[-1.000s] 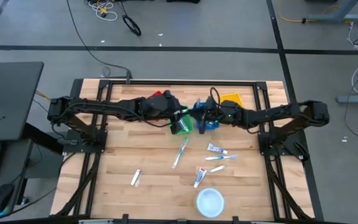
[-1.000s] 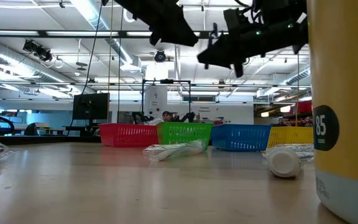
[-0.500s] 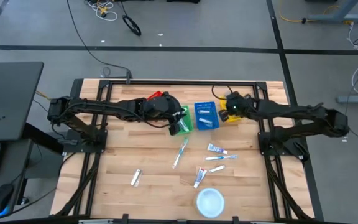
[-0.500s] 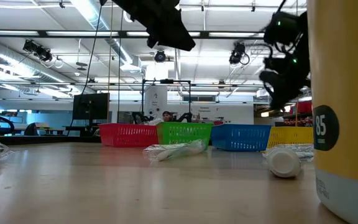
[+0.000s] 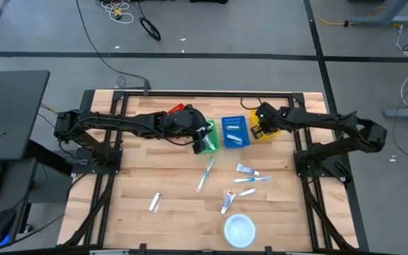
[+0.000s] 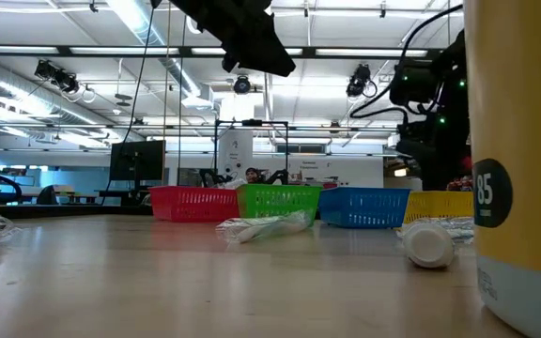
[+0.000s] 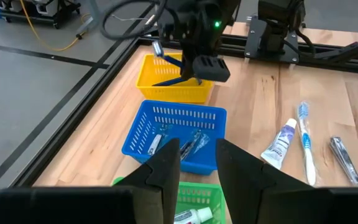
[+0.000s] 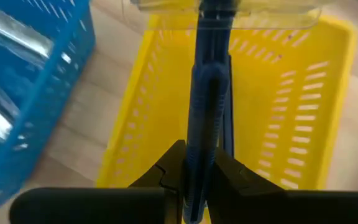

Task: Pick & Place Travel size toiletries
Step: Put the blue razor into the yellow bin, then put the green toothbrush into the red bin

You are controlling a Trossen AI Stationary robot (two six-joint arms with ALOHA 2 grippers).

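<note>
My right gripper hangs over the yellow basket, shut on a blue-handled razor with a clear cap on its head. My left gripper is open above the green basket, where a white tube lies. The blue basket holds wrapped items. On the bare wood lie a toothbrush, a white tube, a second toothbrush and another tube. My right gripper pinches the razor's blue handle between its two fingers, which lie along the handle. The razor sticks out past the fingertips, its capped head farthest off. It is lifted clear, slanting over the yellow basket.
A red basket stands at the left end of the basket row along the far side. A metal clipper lies near the left, and a round white disc sits by the near edge. A tall yellow canister fills the low view's right.
My right gripper has moved from above the blue basket toward the table's right, and now hangs over the yellow basket; its arm has swung outward. My left gripper has stayed over the green basket.
</note>
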